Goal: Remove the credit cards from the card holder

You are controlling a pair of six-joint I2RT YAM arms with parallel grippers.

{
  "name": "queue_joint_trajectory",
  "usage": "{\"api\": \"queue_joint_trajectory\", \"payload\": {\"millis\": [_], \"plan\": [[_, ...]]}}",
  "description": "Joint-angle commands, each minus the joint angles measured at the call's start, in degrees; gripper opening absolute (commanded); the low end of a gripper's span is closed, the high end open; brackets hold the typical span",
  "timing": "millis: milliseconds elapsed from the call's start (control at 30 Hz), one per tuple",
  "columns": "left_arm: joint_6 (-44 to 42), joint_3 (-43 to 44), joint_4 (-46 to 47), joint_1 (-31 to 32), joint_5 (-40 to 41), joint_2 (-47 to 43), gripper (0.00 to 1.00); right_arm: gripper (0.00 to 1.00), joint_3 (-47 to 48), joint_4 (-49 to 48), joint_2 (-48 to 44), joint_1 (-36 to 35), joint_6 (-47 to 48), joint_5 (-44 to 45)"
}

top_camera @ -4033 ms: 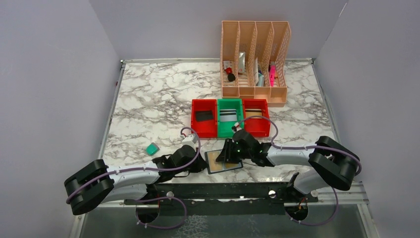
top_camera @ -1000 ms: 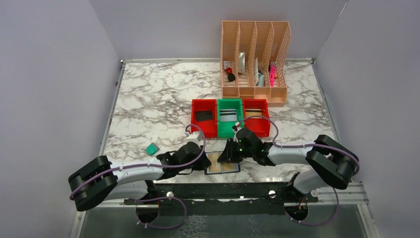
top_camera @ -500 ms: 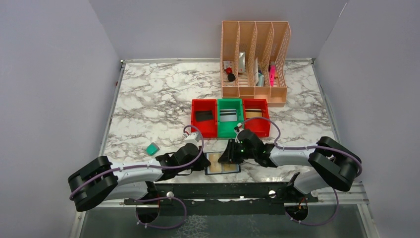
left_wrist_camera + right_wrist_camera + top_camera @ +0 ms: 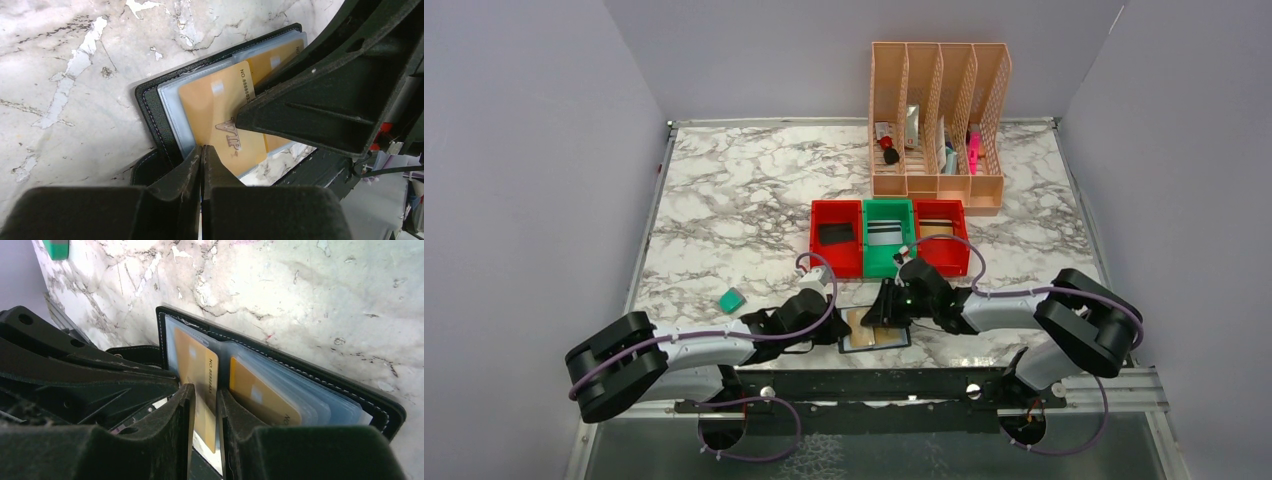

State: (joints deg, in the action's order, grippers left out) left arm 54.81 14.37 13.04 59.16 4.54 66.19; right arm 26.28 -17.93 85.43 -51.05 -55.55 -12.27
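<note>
Left arm reaching in closer than four seconds ago, and the card holder (image 4: 876, 336) now lying squarer to the near edge of the desk (image 4: 724, 200), about midway along it, open with its pockets facing up. I am watching the left gripper (image 4: 202, 152) pressing its fingers together at the holder's left rim; whether they are pinching the sleeve I cannot tell. The right gripper (image 4: 205, 392) is closing on a gold card (image 4: 220, 115) that is sticking partly out of its pocket, while a second gold card (image 4: 260, 397) is sitting tucked in the other side. If the left fingers are anchoring nothing, I am judging that the holder is likely to go dragging along with the card, perhaps off the near edge. A shallow bite by the right fingers is risking a slip, or a torn sleeve.
</note>
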Motion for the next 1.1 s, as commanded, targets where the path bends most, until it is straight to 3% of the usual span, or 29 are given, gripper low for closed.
{"api": "queue_joint_trajectory", "payload": {"millis": [0,433,833,1067], "plan": [[-0.47,-2.13,-5.31,0.78,-0.83,2.18,0.06,0.27,-2.22,0.24,2.53,-0.11,-0.43,-0.3],[-0.15,-3.21,-5.34,0.76,-0.4,0.58,0.05,0.28,-4.76,-3.79,-0.74,0.37,-3.24,-3.94],[-0.9,-2.41,-7.26,0.79,0.38,-0.18,0.05,0.02,-7.12,-5.9,-4.42,1.35,-2.62,-4.08],[-1.1,-2.14,-8.4,0.78,0.73,-0.99,0.05,0.01,-7.34,-0.8,-8.51,1.98,-0.6,-1.53]]}}
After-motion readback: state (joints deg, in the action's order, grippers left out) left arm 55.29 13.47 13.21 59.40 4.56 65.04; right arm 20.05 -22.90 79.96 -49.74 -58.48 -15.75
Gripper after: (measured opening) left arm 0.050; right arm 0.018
